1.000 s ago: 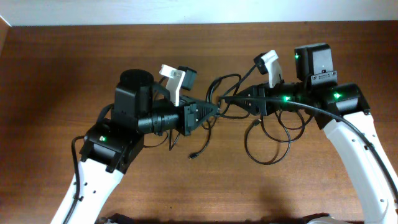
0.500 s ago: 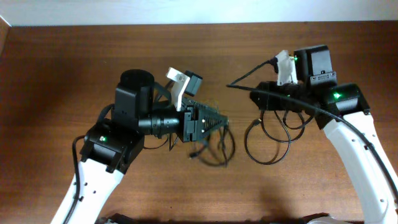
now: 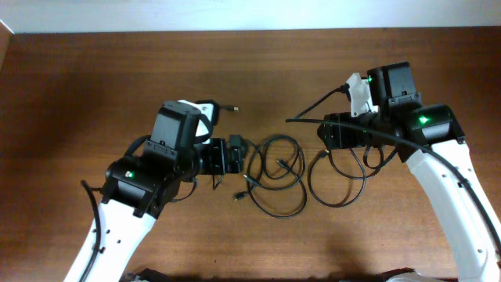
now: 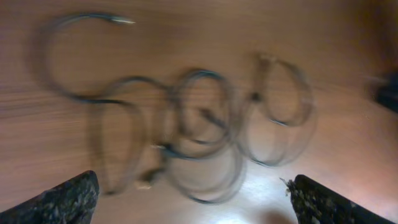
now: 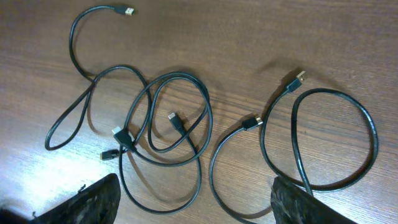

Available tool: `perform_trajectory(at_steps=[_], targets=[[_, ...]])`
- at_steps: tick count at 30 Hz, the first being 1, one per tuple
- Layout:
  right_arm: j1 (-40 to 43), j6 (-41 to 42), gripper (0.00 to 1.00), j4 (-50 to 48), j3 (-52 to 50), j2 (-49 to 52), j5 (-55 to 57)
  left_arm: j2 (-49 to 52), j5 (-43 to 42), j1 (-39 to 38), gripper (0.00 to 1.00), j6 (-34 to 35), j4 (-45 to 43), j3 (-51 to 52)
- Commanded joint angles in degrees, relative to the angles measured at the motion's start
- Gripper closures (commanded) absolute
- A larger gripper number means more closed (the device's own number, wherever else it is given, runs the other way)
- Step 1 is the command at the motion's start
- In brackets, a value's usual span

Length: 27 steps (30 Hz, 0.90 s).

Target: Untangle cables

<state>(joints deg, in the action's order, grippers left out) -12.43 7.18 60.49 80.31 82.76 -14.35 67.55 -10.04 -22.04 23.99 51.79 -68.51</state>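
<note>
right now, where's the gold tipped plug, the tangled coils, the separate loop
gold tipped plug (image 5: pixel 129 11), right wrist view, its metal tip
tangled coils (image 5: pixel 176 122), right wrist view, plug end inside them
separate loop (image 5: pixel 375 142), right wrist view, its right edge

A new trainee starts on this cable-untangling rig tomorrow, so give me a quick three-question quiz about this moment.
1. True or false: the left gripper is clamped on a cable.
2. The cables are: A) lying on the table; B) hanging in the air; C) draped over the table's edge.
3. Fill in: the right gripper has its jaws ____.
Key: 1 false; 2 A; 3 open.
</note>
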Motion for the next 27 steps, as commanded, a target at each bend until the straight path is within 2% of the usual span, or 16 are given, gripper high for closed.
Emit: perform_trajectory(at_steps=[1, 3, 5, 13, 15, 16, 27], targets=[[0.0, -3.0, 0.23, -1.3, 0.0, 5.8, -3.2, -0.1, 15.7, 0.1, 0.01, 1.4, 1.7, 0.1], [0.0, -8.9, 0.23, -3.7, 0.0, 9.9, -12.2, 0.0, 22.0, 0.1, 0.01, 1.4, 3.7, 0.1], [0.0, -10.0, 0.24, -5.6, 0.0, 13.1, -12.8, 0.0, 26.0, 0.1, 0.01, 1.4, 4.9, 0.1], [0.0, -10.0, 0.23, -13.4, 0.0, 28.3, -12.6, 0.0, 26.1, 0.1, 0.01, 1.4, 4.9, 0.1], [0.0, -10.0, 0.21, -14.4, 0.0, 30.5, -11.7, 0.0, 26.1, 0.1, 0.01, 1.4, 4.9, 0.1], [0.0, -10.7, 0.16, -14.5, 0.0, 31.5, -11.7, 0.0, 26.1, 0.1, 0.01, 1.4, 4.9, 0.1], [-5.1, -13.0, 0.16, -14.5, -0.3, 39.6, -12.4, 0.0, 26.1, 0.1, 0.01, 1.4, 4.9, 0.1]])
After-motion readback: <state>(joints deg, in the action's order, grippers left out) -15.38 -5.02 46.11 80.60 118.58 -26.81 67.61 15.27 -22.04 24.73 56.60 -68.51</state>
